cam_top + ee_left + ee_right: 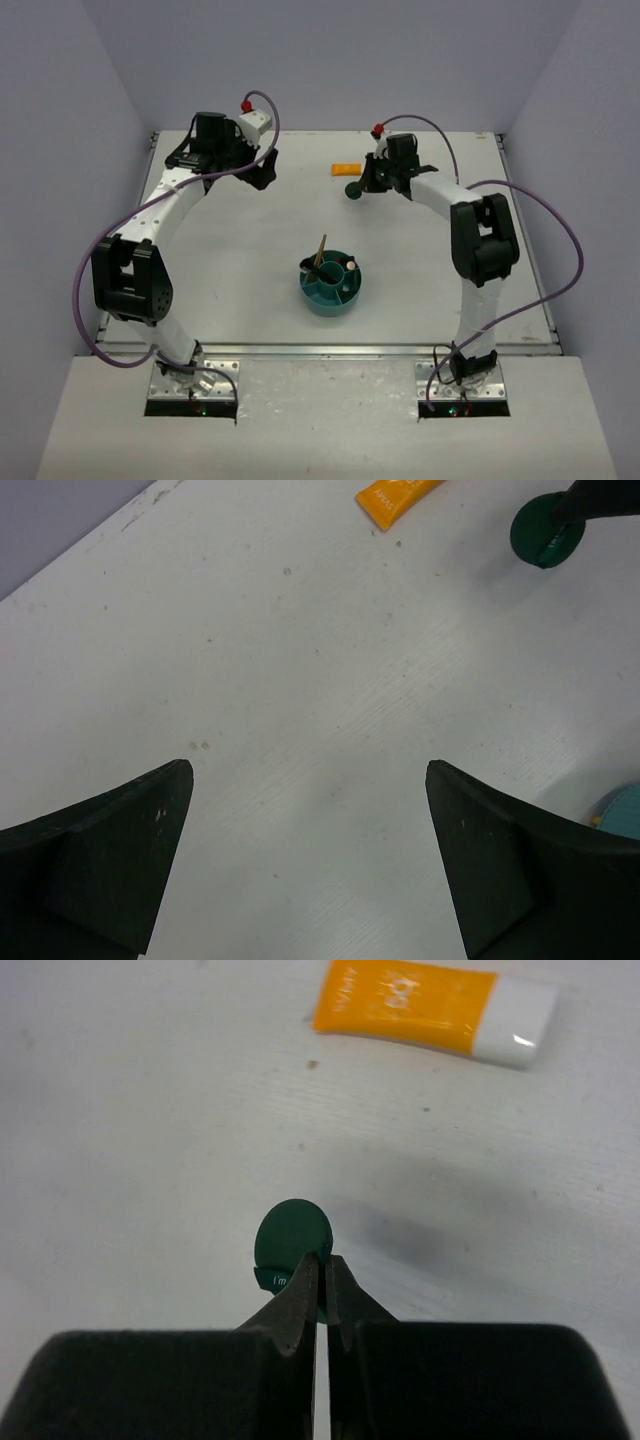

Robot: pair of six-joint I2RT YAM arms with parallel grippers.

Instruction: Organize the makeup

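Observation:
My right gripper (pixel 322 1270) is shut on the edge of a dark green round compact (pixel 290 1237) and holds it above the table; both also show in the top view, the gripper (pixel 366 184) and the compact (pixel 354 190), and the compact in the left wrist view (pixel 540 530). An orange-and-white packet (pixel 430 1010) lies on the table beyond it, also in the top view (pixel 346 168) and the left wrist view (pixel 395 497). My left gripper (pixel 310 855) is open and empty over bare table at the far left (pixel 262 172). A wooden stick and some dark things stand in the teal bowl.
The teal round divided bowl (pixel 332 296) sits at the table's middle, nearer the front; its rim shows at the right edge of the left wrist view (pixel 622 812). The grey walls enclose the table on three sides.

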